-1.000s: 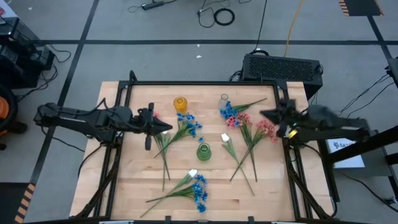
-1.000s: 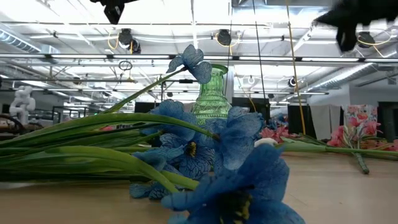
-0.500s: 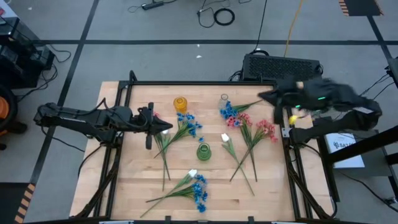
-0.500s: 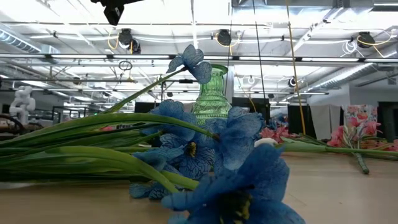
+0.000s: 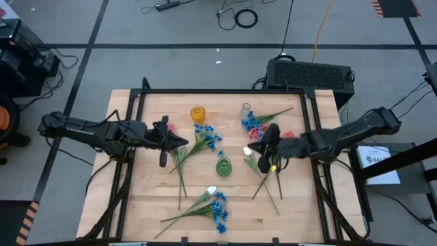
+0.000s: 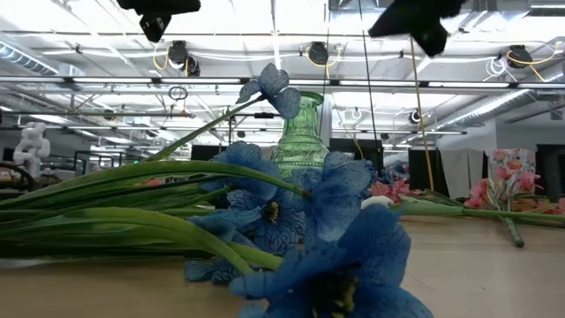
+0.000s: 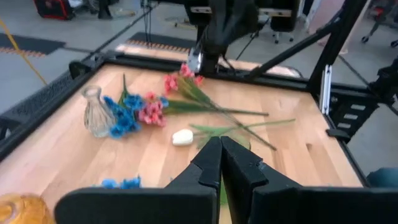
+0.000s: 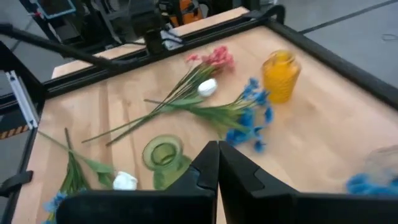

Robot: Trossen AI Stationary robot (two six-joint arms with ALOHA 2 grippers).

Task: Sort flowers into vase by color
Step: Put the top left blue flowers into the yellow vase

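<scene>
Wooden table [image 5: 300, 205] holds three vases, scattered flowers [image 5: 205, 140]; both pincers' fingers together, empty.

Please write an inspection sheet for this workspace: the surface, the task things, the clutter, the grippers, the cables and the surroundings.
Surface: wooden table inside a black frame.
Task things: flowers lie loose on the table; none stands in a vase. Blue and white sprig near the front, blue sprig by the orange vase, pink flowers on the right side. Green vase in the middle, clear vase at the back.
Clutter: nothing seen.
Grippers: left gripper shut, holding nothing, over the left side; right gripper shut, holding nothing, over the flowers right of the middle.
Cables: loose cables on the floor behind the table.
Surroundings: black box behind the table.
</scene>
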